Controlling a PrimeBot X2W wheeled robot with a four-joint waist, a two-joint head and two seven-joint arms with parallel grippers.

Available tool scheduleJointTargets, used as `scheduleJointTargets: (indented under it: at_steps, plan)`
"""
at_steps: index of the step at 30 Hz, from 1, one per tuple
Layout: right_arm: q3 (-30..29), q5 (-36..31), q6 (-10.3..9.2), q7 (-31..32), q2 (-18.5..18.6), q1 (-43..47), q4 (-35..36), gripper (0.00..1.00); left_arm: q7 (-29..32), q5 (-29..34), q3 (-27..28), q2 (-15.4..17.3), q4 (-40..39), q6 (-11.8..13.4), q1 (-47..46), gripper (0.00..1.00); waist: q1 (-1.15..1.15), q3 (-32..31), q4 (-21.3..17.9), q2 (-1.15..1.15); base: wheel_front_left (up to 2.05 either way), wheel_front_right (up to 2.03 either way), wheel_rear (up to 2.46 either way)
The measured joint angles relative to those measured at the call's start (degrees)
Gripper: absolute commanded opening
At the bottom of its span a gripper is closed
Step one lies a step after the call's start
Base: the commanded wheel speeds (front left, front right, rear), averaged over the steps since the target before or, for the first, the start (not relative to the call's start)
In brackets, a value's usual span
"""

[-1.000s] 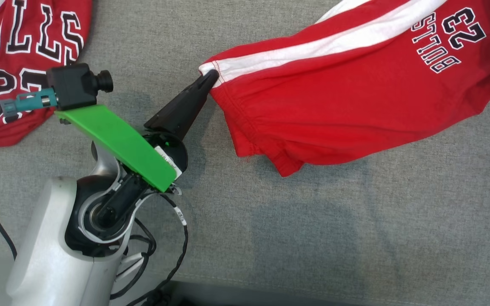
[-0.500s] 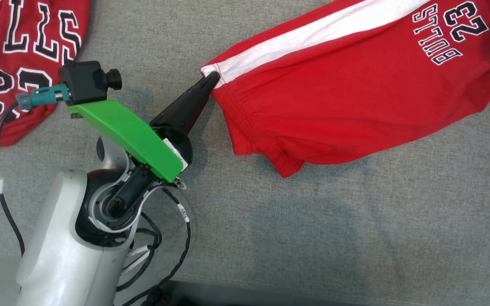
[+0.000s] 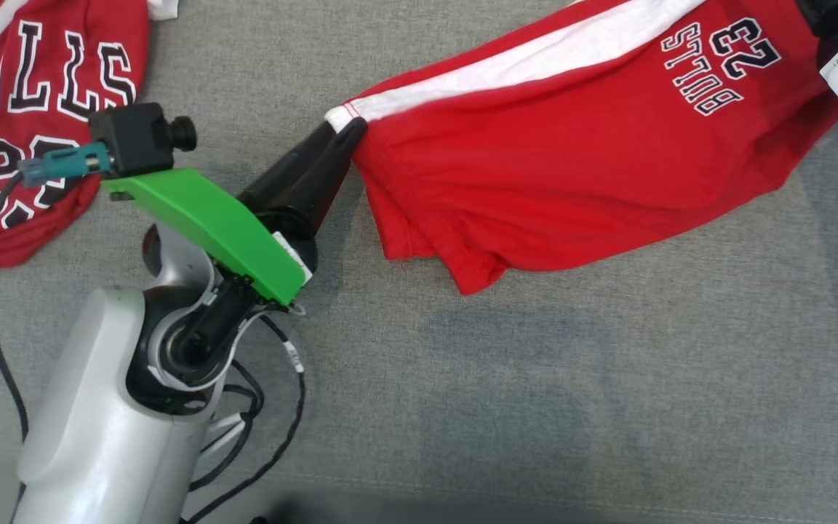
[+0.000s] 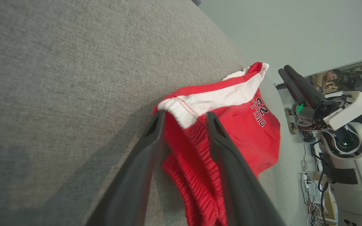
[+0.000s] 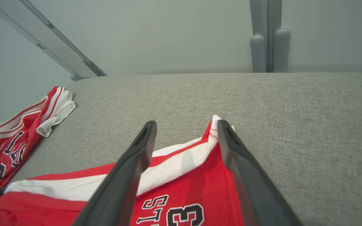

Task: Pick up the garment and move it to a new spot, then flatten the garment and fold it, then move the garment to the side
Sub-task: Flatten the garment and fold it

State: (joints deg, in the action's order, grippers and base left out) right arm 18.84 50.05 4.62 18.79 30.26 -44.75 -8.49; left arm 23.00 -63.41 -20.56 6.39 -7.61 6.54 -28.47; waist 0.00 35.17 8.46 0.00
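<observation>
**Both pincers parted over the red shorts**

Two red garments are out on the grey woven surface [image 3: 535, 400], which is coarse and flat like upholstery. The jersey [image 3: 41, 131] sits crumpled, soft knit with black, white-edged lettering. Well to the right of the jersey lie the shorts [image 3: 572, 167], one long slanting shape with grey cloth showing in between. They carry a single broad white stripe [image 3: 506, 65], a "23 BULLS" print [image 3: 717, 65] at the end far from the jersey, and a gathered, ribbed edge at the end nearest it.

There are two grippers, with two long dark tapering fingers each. The left gripper [image 3: 350, 131] sits between jersey and shorts. Its pale forearm [image 3: 99, 422] comes up from below the jersey, and the wrist carries a green bracket [image 3: 208, 233] and a black camera [image 3: 135, 135]. The fingers [image 4: 137, 175] slant low, pointing away from the jersey. They stand apart, with the white-tipped corner of the ribbed edge bunched in the gap. Whether they press on it, I cannot tell.

The right gripper [image 5: 186, 124] hangs over the shorts' end far from the jersey, by the print. Its jaws are spread wide and hold nothing, and the cloth lies beneath them.
</observation>
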Motion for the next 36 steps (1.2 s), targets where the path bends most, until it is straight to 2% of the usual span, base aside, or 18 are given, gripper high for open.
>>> scheduleJointTargets:
  at_steps: [6,12,15,21,24,28,36]
  plan:
    - [0.6,-3.8,0.8,-4.7,0.6,0.9,-0.6,1.0,-3.4,5.7,0.2,3.6,0.5,-1.1,0.2,1.0,0.0,-2.9,-1.2,0.0,0.0,0.0,0.0]
    - [1.1,-7.5,0.91,-9.8,1.9,5.6,-2.1,1.0,-6.6,8.8,-0.2,4.4,1.4,-2.1,3.4,1.0,0.0,-6.7,-2.2,0.0,0.0,0.0,0.0]
    - [1.4,-10.7,0.8,-13.3,2.4,8.0,-2.5,1.0,-8.7,11.9,-0.6,6.0,1.6,-3.0,5.7,1.0,0.0,-8.8,-2.7,0.0,0.0,0.0,0.0]
    - [1.7,-14.9,-1.77,-20.3,1.5,13.7,-2.9,1.0,-12.9,15.2,-0.5,7.5,3.9,-3.4,11.2,1.0,0.0,-13.4,-3.7,0.0,0.0,0.0,0.0]
    - [1.8,-15.2,-3.27,-22.4,0.2,17.9,-3.7,1.0,-15.2,18.3,-1.1,9.0,5.3,-3.5,13.6,1.0,0.0,-15.7,-4.4,0.0,0.0,0.0,0.0]
    - [2.8,-15.2,-4.24,-24.3,-1.4,22.5,-4.4,1.0,-19.1,22.1,-0.4,10.8,5.9,-3.4,16.5,1.0,0.0,-18.7,-5.4,0.0,0.0,0.0,0.0]
    - [2.6,-15.1,-6.28,-26.6,-1.4,29.0,-4.8,1.0,-23.3,23.4,-1.0,10.3,5.5,-2.7,21.4,1.0,0.0,-22.6,-8.4,0.0,0.0,0.0,0.0]
